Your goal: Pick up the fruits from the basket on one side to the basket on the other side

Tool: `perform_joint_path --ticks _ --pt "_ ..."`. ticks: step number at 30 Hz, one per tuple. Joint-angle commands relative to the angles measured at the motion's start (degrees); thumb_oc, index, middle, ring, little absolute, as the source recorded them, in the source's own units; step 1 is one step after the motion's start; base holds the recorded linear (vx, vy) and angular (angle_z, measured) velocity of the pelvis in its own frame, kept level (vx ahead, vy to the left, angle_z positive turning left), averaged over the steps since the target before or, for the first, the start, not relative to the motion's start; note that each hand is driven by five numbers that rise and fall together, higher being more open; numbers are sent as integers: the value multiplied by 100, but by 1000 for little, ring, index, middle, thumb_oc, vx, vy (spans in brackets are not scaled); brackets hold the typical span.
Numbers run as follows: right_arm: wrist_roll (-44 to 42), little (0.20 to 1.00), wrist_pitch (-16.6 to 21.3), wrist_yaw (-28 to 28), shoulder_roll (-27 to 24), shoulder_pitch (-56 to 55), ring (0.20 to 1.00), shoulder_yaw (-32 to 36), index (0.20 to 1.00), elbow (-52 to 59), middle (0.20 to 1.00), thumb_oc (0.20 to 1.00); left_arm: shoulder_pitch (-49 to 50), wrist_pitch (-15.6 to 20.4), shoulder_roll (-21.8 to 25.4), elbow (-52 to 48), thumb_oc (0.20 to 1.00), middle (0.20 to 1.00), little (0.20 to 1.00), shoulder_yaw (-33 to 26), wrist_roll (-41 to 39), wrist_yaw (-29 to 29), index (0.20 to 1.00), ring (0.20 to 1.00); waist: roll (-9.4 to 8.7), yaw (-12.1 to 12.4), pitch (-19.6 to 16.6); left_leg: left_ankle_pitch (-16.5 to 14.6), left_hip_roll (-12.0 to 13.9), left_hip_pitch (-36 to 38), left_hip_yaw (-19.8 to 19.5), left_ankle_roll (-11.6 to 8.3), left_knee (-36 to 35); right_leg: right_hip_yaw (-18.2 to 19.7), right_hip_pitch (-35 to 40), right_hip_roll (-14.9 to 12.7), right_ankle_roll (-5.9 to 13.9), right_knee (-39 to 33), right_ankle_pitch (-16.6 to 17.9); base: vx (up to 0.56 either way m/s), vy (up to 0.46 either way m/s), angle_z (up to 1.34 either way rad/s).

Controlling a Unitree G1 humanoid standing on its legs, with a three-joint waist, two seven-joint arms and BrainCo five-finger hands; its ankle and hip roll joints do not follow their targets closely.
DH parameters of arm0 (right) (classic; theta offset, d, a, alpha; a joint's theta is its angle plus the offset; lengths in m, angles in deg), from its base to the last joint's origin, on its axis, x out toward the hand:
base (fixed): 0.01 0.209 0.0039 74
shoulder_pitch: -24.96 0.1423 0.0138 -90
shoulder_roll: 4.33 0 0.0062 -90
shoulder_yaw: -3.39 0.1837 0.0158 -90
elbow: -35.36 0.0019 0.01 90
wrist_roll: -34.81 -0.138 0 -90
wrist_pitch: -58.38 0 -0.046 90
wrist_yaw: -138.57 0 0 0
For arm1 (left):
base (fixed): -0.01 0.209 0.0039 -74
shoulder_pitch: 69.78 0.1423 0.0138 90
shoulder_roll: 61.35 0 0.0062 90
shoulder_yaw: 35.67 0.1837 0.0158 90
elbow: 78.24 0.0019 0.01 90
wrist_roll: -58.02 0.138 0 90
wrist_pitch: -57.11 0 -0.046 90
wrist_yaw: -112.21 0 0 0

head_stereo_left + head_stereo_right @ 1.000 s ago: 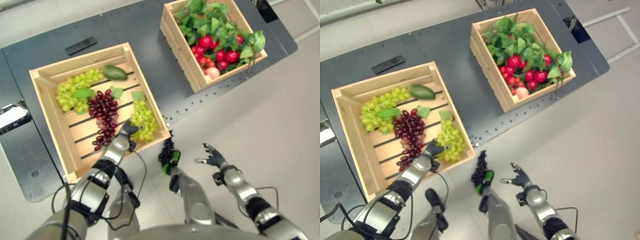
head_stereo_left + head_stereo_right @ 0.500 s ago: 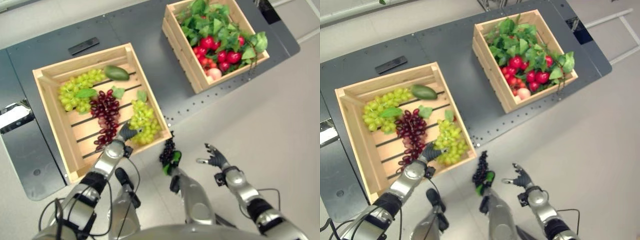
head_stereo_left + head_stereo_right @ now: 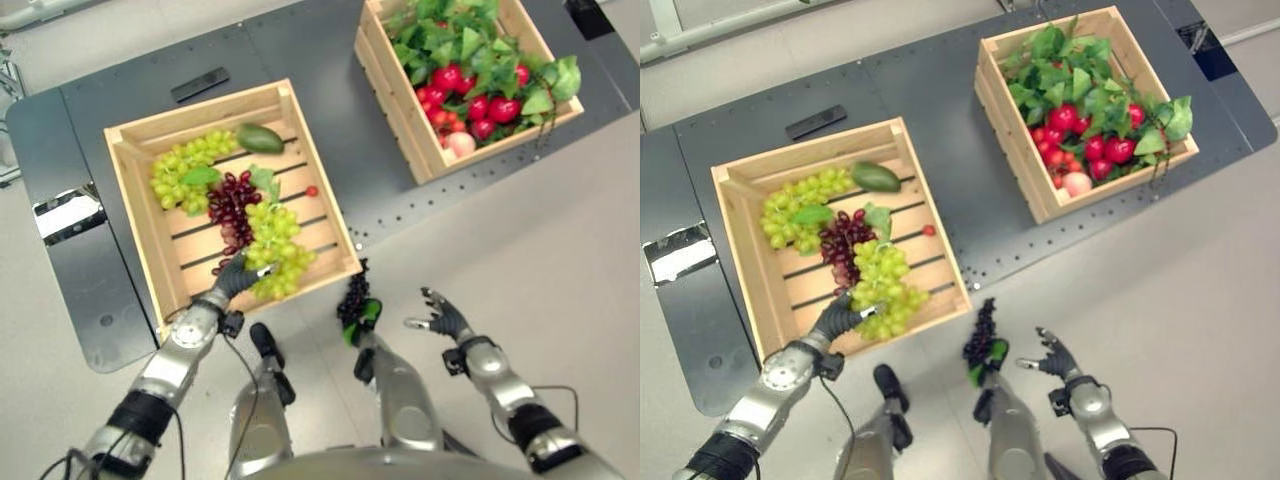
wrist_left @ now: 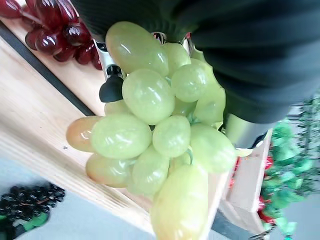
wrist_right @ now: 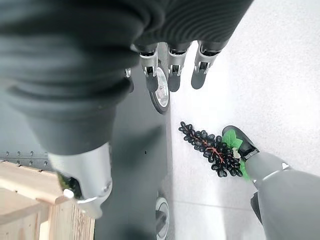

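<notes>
Seemingly four grape bunches, two crates

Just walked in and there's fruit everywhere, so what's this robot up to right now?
The left robot hand is curled round a bunch of green grapes at the near edge of the left wooden crate, which also holds red grapes, more green grapes and an avocado. The right robot hand hangs open over the floor. A dark grape bunch lies on the floor. The right crate is full of red fruit and leaves.
</notes>
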Motion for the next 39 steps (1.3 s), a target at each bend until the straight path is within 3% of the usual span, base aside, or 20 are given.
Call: perform_joint_path --ticks 1,7,14,18,19,24,26,32,39 --pt "-23 1000 305 59 -188 -158 1000 125 1000 153 1000 1000 478 616 150 -777 200 200 200 -248 -549 -320 200 200 -54 52 -153 -277 -104 -118 -173 24 225 -154 -136 116 179 302 -274 0 0 0" --pt "-54 1000 427 94 -291 -235 1000 100 1000 18 1000 1000 999 856 537 -1274 200 200 200 -407 -839 -579 200 200 28 159 -301 -250 -135 28 -246 2 153 -209 31 131 180 291 -332 12 -10 10" --pt "-176 1000 489 206 -323 -259 1000 58 1000 -84 1000 1000 1115 996 481 -1420 200 200 200 -552 -1101 -682 200 200 67 262 -555 -150 -201 303 -320 -45 -51 -308 391 189 212 102 -334 15 -8 10" --pt "-459 1000 502 565 -520 -258 1000 -42 1000 236 1000 1000 1168 1046 459 -1613 200 200 200 -702 -1264 -871 200 200 66 308 -706 -127 -242 533 -359 -55 -146 -353 655 206 233 16 -327 43 0 10" --pt "-749 1000 516 916 -808 -182 1000 -86 1000 584 1000 1000 1180 1088 467 -1772 200 200 200 -822 -1330 -1009 200 200 52 346 -858 -122 -264 689 -380 -58 -204 -376 846 216 245 -33 -336 53 5 5" --pt "-1286 1000 477 1315 -1331 150 1000 -55 1000 927 1000 1000 1222 1144 488 -2031 200 200 200 -1018 -1489 -1239 200 200 33 427 -1193 -151 -328 957 -410 -41 -282 -436 1188 241 263 -142 -353 47 17 11" --pt "-1684 1000 367 1723 -1819 411 1000 -86 1000 1384 1000 1000 1244 1181 546 -2258 200 200 200 -1190 -1607 -1393 200 200 18 497 -1468 -167 -368 1113 -416 -46 -330 -445 1395 267 274 -249 -358 40 31 7" --pt "-2738 1000 143 2497 -2627 705 1000 -9 1000 2324 1000 1000 1362 1256 679 -2595 200 200 200 -1589 -1700 -1657 200 200 2 633 -1900 -171 -436 1357 -426 -50 -432 -508 1713 272 320 -442 -321 24 21 5" --pt "-3566 1000 31 2708 -2651 1061 1000 147 1000 2925 1000 1000 1259 1268 579 -2619 200 200 200 -1715 -1626 -1731 200 200 0 747 -2177 -146 -492 1501 -489 -48 -536 -587 1902 250 367 -496 -284 18 15 5"
